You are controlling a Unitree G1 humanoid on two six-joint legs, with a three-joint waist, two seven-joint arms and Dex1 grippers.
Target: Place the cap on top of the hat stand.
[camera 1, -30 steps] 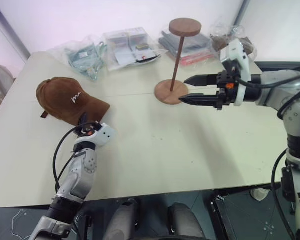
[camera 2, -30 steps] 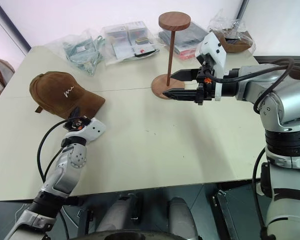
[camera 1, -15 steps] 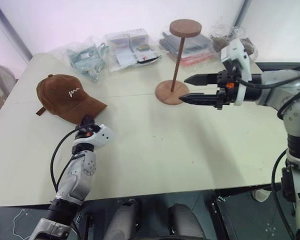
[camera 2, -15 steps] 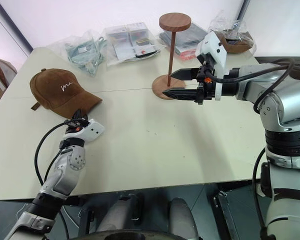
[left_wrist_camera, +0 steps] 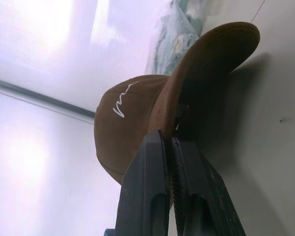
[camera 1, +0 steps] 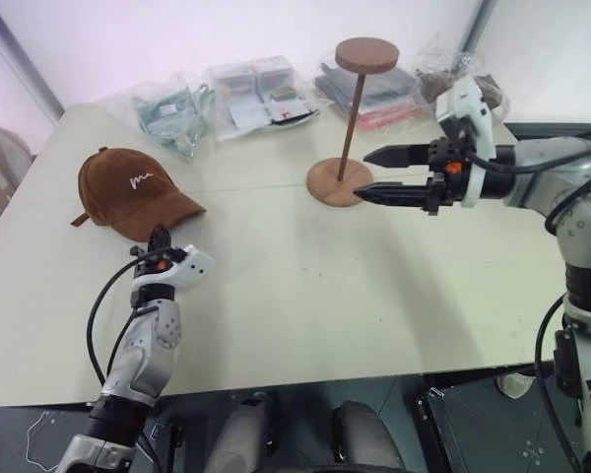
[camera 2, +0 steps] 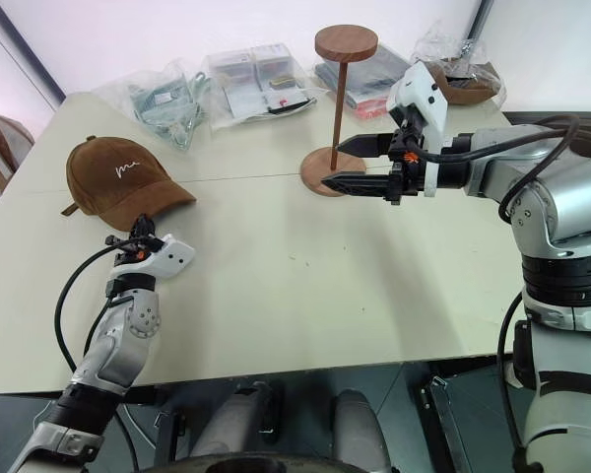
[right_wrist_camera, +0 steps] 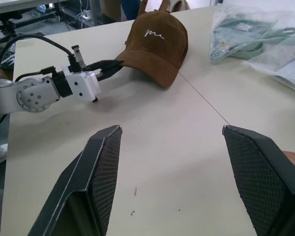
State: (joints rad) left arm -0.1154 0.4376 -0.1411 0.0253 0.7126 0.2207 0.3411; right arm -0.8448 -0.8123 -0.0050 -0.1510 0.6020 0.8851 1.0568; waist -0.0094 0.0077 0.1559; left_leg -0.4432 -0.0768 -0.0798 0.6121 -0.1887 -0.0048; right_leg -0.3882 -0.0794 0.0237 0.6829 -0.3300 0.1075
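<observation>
The brown cap with white script lies on the left part of the table, its brim toward me. My left gripper is shut on the brim's edge; in the left wrist view the fingers pinch the brim of the cap, which is raised off the table. The hat stand stands upright mid-table, further back. Just right of its base, my right gripper hovers open and empty, pointing left. Across the table, the right wrist view shows the cap and the left gripper.
Several clear plastic bags lie along the table's far edge: one with green contents, one with papers, one behind the stand, and one with a brown item at the far right.
My left gripper has shut on the cap's brim and drifted slightly left. The cap has turned a little and its brim has lifted. The right arm has not moved.
</observation>
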